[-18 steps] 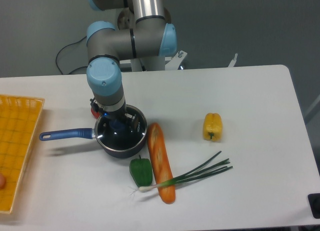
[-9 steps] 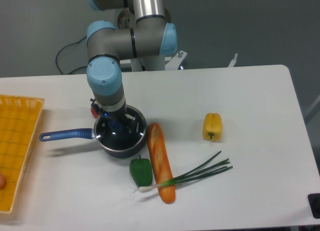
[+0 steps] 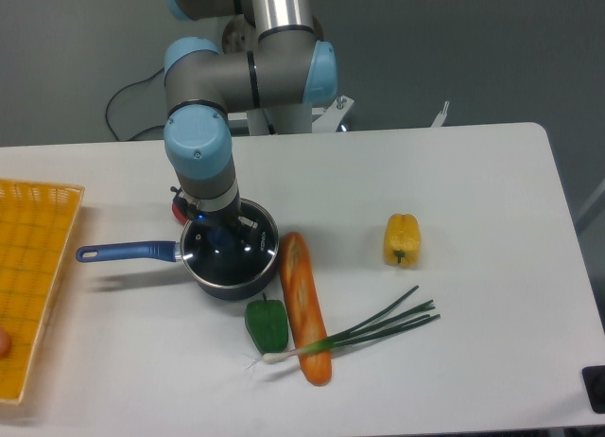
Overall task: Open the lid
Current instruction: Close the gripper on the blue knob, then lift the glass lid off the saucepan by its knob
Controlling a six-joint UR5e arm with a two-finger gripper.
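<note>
The glass lid (image 3: 230, 252) sits on the dark blue saucepan (image 3: 213, 263) near the table's left centre. The gripper (image 3: 227, 238) is down over its knob; whether the fingers pinch it cannot be told. The grasp step seems in hand, and next comes a straight lift, clear of the baguette (image 3: 304, 306) just beside.

The lid (image 3: 230, 249) looks like clear glass with a thin shiny metal rim, and it throws small white glints. The saucepan (image 3: 142, 253) under it is dark blue and glossy, enamel-like, handle included. The table (image 3: 492, 191) is plain matt white, smooth. The arm (image 3: 255, 73) has brushed grey metal tubes with smooth light-blue plastic caps. The tray (image 3: 28, 267) at the table's left edge looks like yellow plastic mesh. The green pepper (image 3: 267, 324) and yellow pepper (image 3: 402, 238) have waxy, slightly shiny skins.
</note>
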